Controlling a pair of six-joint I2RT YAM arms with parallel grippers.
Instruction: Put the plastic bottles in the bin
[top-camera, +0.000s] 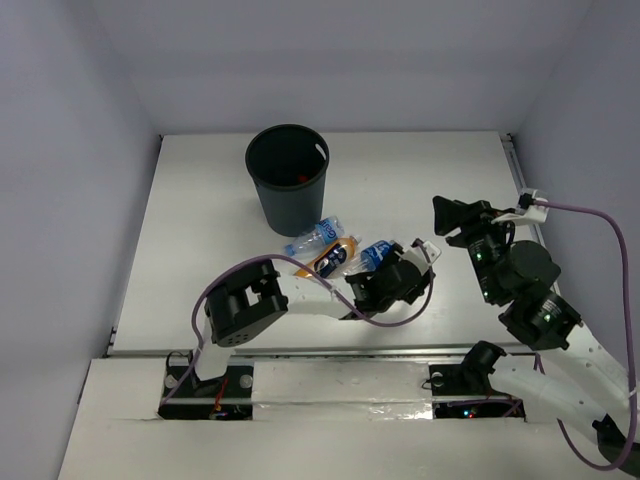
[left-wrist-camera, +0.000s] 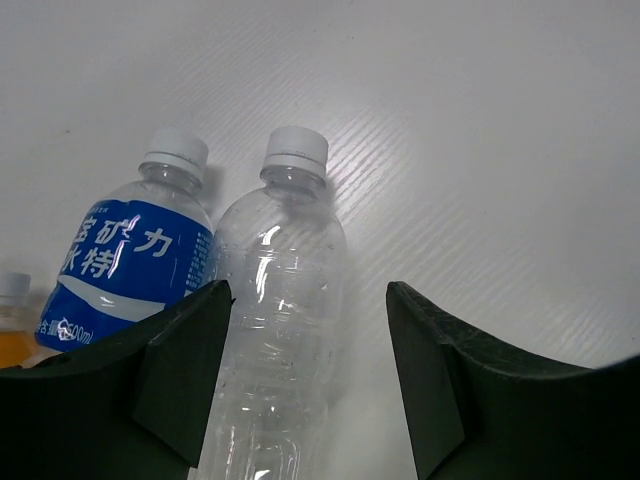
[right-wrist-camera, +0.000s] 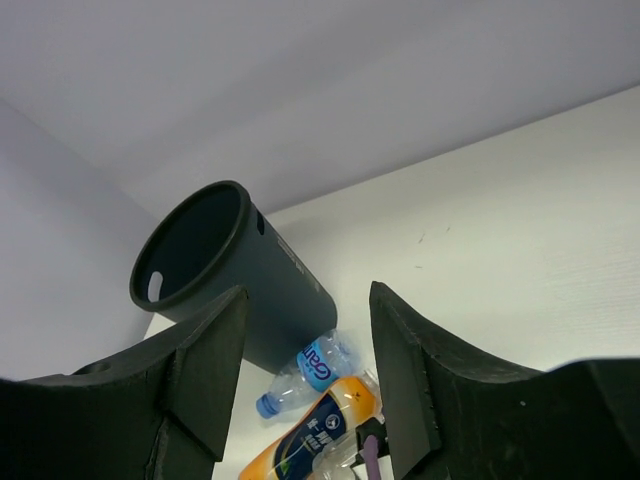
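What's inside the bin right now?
From above, the bin shows one small red item near its bottom, too small to identify. The rest of the interior is dark, and the wall hides the near side.

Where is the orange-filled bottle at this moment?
Top view: the orange-filled bottle lies on its side on the table, near its middle, just in front of the bin, beside a blue-labelled bottle that lies nearer the bin.

We find the clear bottle (left-wrist-camera: 280, 300) cut off at the lower frame edge and the orange bottle (left-wrist-camera: 12, 330) cropped at lower left. A red item (top-camera: 301, 180) inside the bin (top-camera: 265, 200) is too small to identify.
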